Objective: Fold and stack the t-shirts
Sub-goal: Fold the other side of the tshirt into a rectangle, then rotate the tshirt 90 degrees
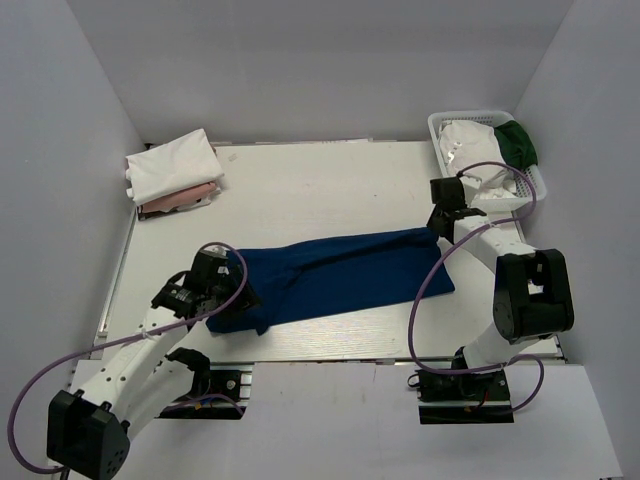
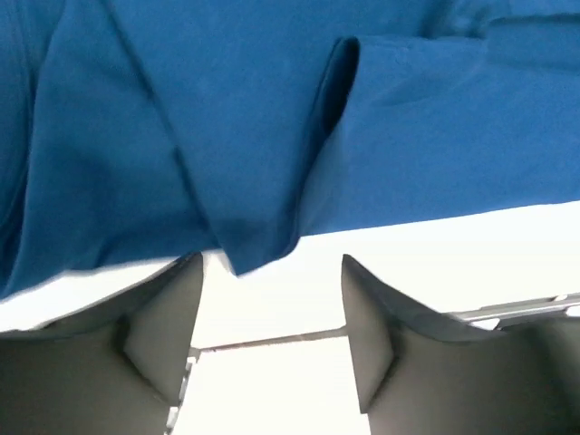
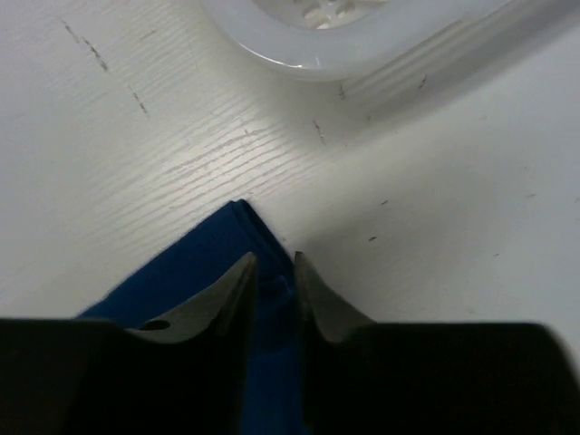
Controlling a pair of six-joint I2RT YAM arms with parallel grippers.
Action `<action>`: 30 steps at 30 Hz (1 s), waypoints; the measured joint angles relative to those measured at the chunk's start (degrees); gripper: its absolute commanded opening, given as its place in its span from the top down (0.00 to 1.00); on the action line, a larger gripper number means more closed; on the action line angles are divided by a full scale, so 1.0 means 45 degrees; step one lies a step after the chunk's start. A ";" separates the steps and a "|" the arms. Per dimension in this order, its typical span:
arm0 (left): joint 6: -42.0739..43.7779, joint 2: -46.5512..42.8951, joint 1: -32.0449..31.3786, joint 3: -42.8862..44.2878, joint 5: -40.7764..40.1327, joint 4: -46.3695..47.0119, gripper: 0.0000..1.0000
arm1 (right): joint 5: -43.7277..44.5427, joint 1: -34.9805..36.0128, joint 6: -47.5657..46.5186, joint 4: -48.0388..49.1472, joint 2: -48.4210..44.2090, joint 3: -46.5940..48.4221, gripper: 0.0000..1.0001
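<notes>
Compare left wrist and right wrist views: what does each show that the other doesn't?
Left wrist only: the left gripper, jaws wide apart, at a creased, folded-over edge of the royal-blue cloth t-shirt. Right wrist only: the right gripper opening at a pointed corner of that shirt, and the rim of the white plastic basket beyond. Both: the blue shirt lying on the white table.

Shirt (image 1: 340, 275) lying centre, folded stack (image 1: 172, 170) rear left, basket (image 1: 475, 114) rear right
</notes>
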 measured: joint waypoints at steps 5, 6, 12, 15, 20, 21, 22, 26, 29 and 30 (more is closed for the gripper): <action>-0.0112 0.0291 -0.0019 0.0729 0.0083 -0.1229 0.00 | 0.0408 -0.0092 0.0398 -0.0602 -0.0005 -0.0005 0.43; -0.0039 0.0291 -0.0019 0.0845 0.0010 -0.1321 0.00 | 0.0408 -0.0097 0.0437 -0.0646 -0.0068 -0.0068 0.40; 0.0554 0.1297 -0.0019 0.1724 -0.0466 0.0107 0.00 | -0.0593 -0.0083 0.0238 -0.0573 -0.1418 -0.0578 0.26; 0.1001 0.3347 -0.0019 0.2050 -0.0277 0.1559 0.00 | -0.1938 0.0053 -0.0180 0.0165 -0.1695 -0.0597 0.21; 0.1792 0.6960 -0.0219 0.2788 0.0835 0.3565 0.00 | -0.3847 0.0525 -0.0646 0.1146 -0.0782 -0.0593 0.18; 0.1904 0.7315 -0.0316 0.2880 0.1010 0.3818 0.00 | -0.4124 0.0612 -0.0690 0.1239 -0.0481 -0.0568 0.18; 0.1991 0.7543 -0.0423 0.2948 0.1224 0.4036 0.00 | -0.4415 0.0690 -0.0709 0.1321 -0.0121 -0.0544 0.18; 0.2215 0.8014 -0.1054 0.2968 0.2205 0.4949 0.00 | -0.4959 0.0753 -0.0675 0.1365 0.0782 -0.0520 0.18; 0.2443 0.8398 -0.1700 0.3045 0.2773 0.5071 0.00 | -0.5149 0.0748 -0.0636 0.1375 0.0918 -0.0520 0.18; 0.2540 0.8422 -0.1933 0.3099 0.2900 0.5008 0.00 | -0.5187 0.0743 -0.0631 0.1433 0.0908 -0.0520 0.17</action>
